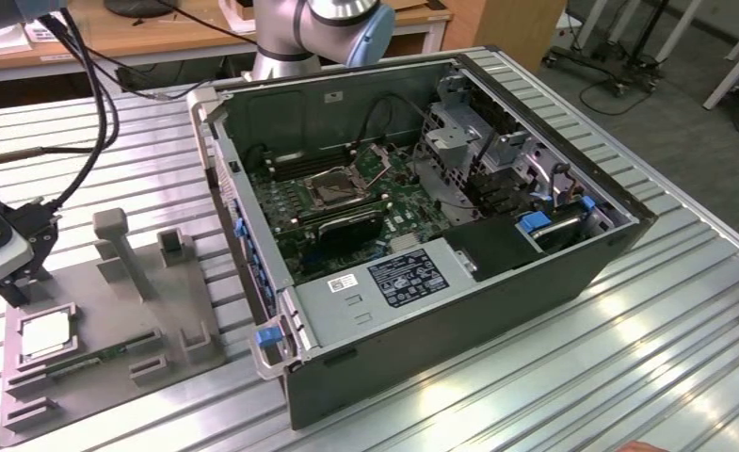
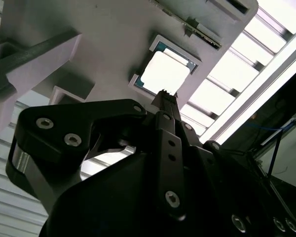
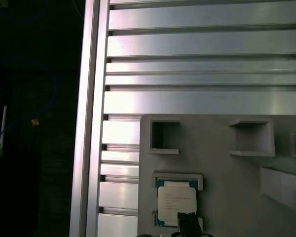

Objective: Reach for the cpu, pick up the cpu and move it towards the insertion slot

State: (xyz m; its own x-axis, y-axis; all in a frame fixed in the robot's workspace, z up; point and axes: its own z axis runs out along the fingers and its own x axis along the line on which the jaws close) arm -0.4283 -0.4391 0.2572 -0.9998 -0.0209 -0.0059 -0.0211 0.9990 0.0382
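From my station, the exterior view puts the arm's base [image 1: 304, 33] behind the open computer case [image 1: 495, 301]. Its wrist end is far over on that view's left, with black cables [image 1: 87, 104] draped down to it. The gripper [image 1: 18, 287] points down at the grey tray [image 1: 99, 315], which sits on the slatted aluminium table [image 1: 646, 358] beside the case.

The cpu [image 1: 45, 331] lies flat in a square pocket of the tray, its bright metal top up. A narrow green circuit strip [image 1: 99, 358] lies just beside it. In both wrist views the dark tip of the gripper [image 2: 164, 95] [image 3: 187, 220] overlaps one edge of the cpu [image 2: 165, 74] [image 3: 176, 201]. I can't tell whether it touches the chip or hangs just above it, nor how wide the claw stands. Nothing shows as held in it.

The insertion slot [image 1: 340, 188], with its silver frame and dark centre, is on the motherboard inside the case, well apart from the gripper.
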